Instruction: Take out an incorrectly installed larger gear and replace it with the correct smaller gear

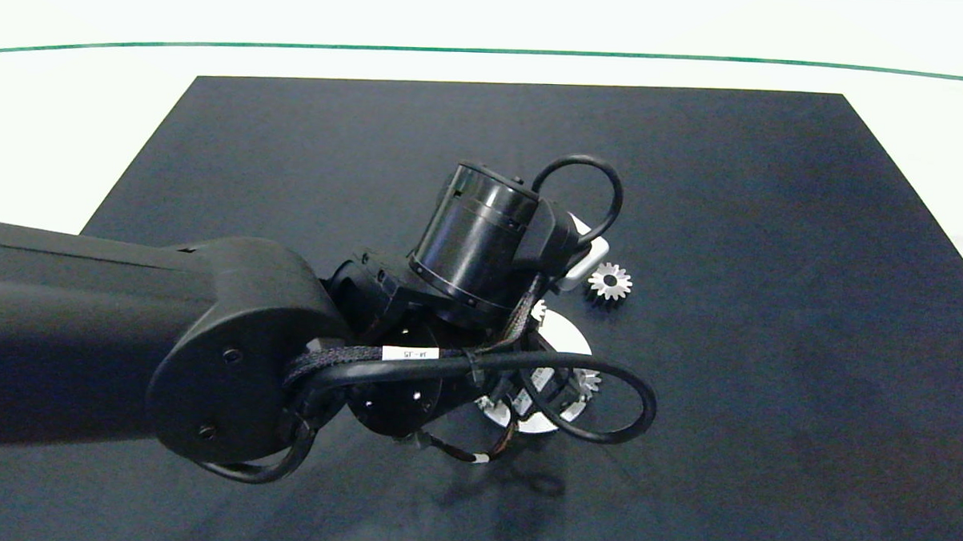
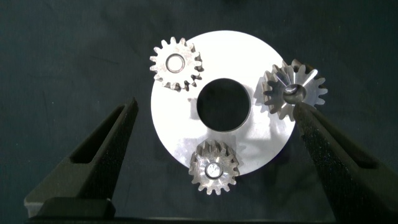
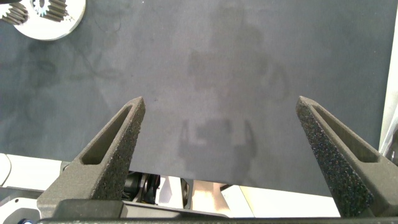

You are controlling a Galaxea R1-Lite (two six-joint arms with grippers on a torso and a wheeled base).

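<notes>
The black mat (image 1: 771,232) is covered at its middle by the left arm, whose left gripper (image 2: 214,134) is held spread wide above the round white plate (image 2: 249,53). The larger gear (image 2: 292,90) lies flat at the plate's rim, hole upward, beside one finger. Two small gears (image 2: 176,63) sit on the plate. The smaller gear (image 1: 610,282) lies flat on the mat just beyond the plate. The right gripper (image 3: 221,118) is held spread open over bare mat.

Dark mat (image 1: 771,232) on white table (image 1: 70,128), green line (image 1: 489,51) beyond

The left arm (image 1: 111,330) is black and smooth, with round joints, looping black cables (image 1: 573,402) and a small white label (image 1: 410,354).
</notes>
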